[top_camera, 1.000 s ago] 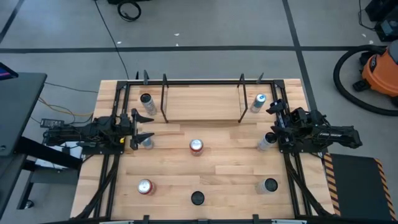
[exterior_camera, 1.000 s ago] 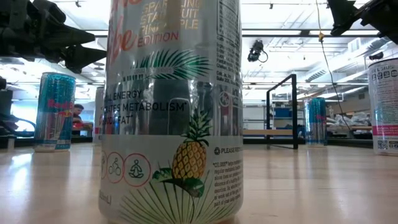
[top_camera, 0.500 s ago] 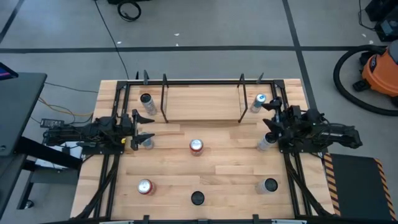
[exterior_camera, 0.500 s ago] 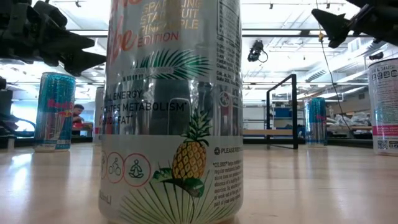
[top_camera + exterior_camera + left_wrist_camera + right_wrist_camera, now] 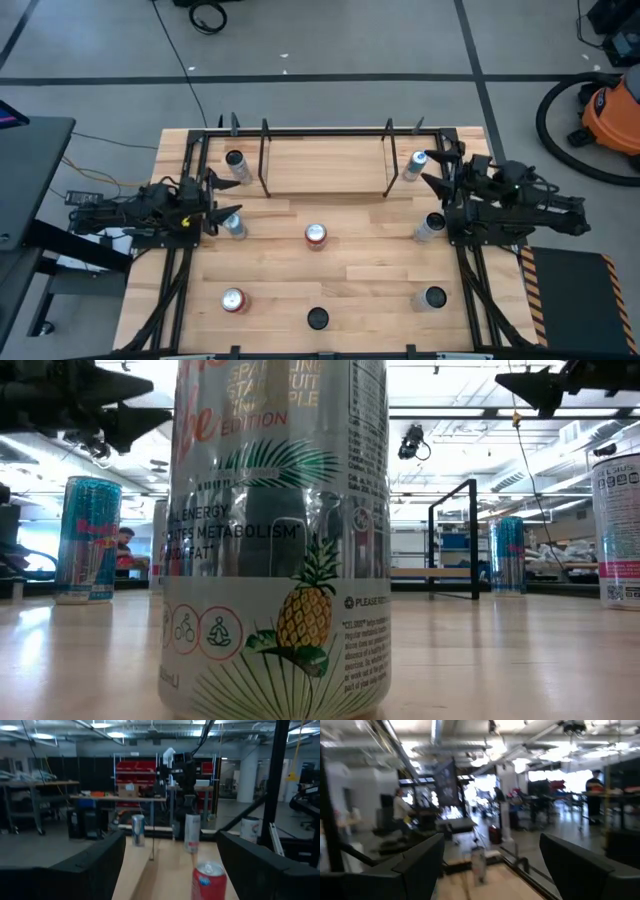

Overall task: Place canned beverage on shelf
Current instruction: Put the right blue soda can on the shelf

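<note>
The counter point(image 5: 350, 270) carries eight cans: one in the far left corner point(image 5: 235, 160), one at the far right point(image 5: 416, 163), one near the left edge point(image 5: 233, 227), a red-topped one at the centre point(image 5: 316, 235), one near the right edge point(image 5: 430, 226), and three along the near edge point(image 5: 233, 300) point(image 5: 318, 319) point(image 5: 434, 298), making eight. One shelf point(image 5: 325, 160) stands at the far edge.

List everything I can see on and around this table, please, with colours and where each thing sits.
Shelf: one, black rods on light wood, table's far edge, nothing on it.
Cans: eight. Red-topped, two: centre, near left. Silver, four: far left, right, near right, near middle. Blue, two: left, far right.
Orange vacuum: one, on the floor.
Left claw: open, above the left can.
Right claw: open, by the far-right can.
</note>
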Robot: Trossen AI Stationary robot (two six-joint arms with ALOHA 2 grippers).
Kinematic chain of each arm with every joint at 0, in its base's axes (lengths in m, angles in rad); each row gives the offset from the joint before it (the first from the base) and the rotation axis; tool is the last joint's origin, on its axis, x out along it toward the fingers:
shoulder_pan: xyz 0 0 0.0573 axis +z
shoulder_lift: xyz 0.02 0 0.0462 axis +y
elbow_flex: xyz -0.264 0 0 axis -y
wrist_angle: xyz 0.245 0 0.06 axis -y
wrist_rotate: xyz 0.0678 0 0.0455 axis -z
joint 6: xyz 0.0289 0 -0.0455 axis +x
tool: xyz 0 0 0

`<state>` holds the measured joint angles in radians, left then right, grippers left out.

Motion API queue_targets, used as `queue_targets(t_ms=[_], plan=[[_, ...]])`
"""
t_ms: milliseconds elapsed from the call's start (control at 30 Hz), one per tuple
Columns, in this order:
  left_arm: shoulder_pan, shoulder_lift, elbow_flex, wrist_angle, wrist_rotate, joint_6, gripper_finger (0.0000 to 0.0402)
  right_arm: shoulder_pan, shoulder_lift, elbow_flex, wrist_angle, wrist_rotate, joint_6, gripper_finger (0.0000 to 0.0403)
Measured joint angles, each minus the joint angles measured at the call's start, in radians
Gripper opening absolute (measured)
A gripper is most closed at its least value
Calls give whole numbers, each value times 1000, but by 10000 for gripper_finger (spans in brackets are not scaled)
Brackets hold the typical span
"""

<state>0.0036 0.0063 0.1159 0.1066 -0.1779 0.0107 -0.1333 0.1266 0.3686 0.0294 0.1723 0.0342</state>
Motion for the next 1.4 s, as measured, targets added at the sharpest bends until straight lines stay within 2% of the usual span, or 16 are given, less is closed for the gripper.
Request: queue_targets(t_ms=[300, 600, 700, 833, 1000, 1400], plan=[[0, 42, 144, -61, -83, 36, 318, 0, 137, 167, -165, 159, -23, 337], [75, 288, 356, -163, -123, 80, 318, -1, 281, 239, -220, 408, -86, 337], [96, 373, 437, -233, -123, 57, 318, -1, 305, 242, -221, 455, -62, 337], [112, 465, 512, -293, -122, 18, 318, -1, 322, 242, -254, 471, 5, 337], [113, 537, 526, -318, -121, 1, 318, -1, 329, 242, -305, 466, 94, 337], [113, 640, 526, -322, -121, 1, 318, -1, 332, 241, -341, 463, 51, 337]])
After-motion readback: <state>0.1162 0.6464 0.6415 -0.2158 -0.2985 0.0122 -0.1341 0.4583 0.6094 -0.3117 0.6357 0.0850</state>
